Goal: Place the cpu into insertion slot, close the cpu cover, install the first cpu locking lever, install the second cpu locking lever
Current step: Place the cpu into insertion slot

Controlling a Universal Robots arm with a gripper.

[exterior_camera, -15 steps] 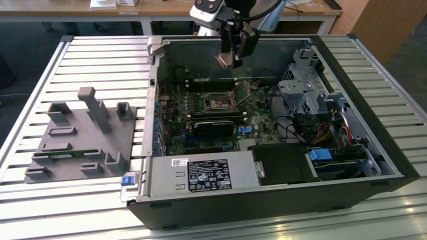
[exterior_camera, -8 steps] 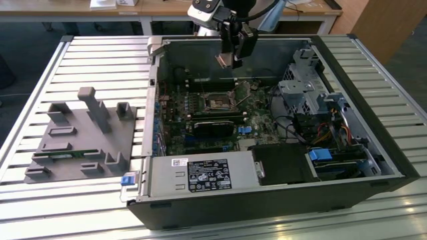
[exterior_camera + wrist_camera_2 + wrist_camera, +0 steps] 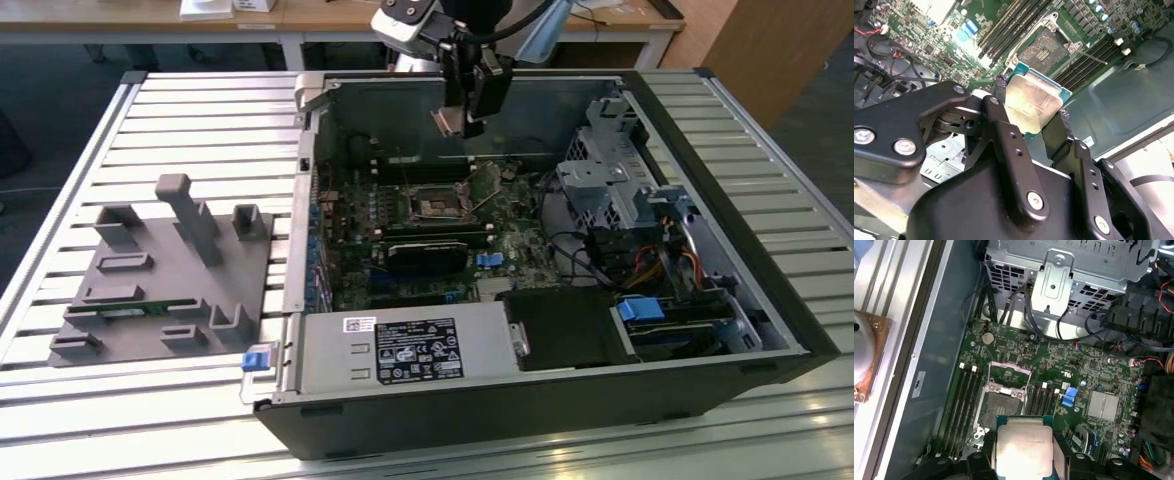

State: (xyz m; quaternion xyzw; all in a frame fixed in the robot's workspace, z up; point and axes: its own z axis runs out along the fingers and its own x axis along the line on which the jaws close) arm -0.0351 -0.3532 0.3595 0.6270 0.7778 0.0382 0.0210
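2 black jaws tight on 1 cpu [image 3: 1031, 102] — 1 insertion slot [image 3: 1046, 50] below, apart.

A slatted metal surface [image 3: 200, 115] carries an open computer case [image 3: 534, 410] and, toward the exterior view's left, a grey fixture [image 3: 140, 285].

We find the black open-sided metal computer case [image 3: 534, 410] lying on the slatted metal desk [image 3: 200, 120], with the grey moulded plastic fixture block [image 3: 160, 290] beside it on the exterior view's left. Over the case's far half hangs the black two-fingered tool [image 3: 467, 125], the small flat square silvery-tan cpu [image 3: 1031, 102] clamped between its fingers. Beneath, apart from it, the square dark-framed insertion slot [image 3: 996, 410] sits on the green circuit board [image 3: 1089, 370], long narrow black memory slots [image 3: 966, 405] flanking both sides.
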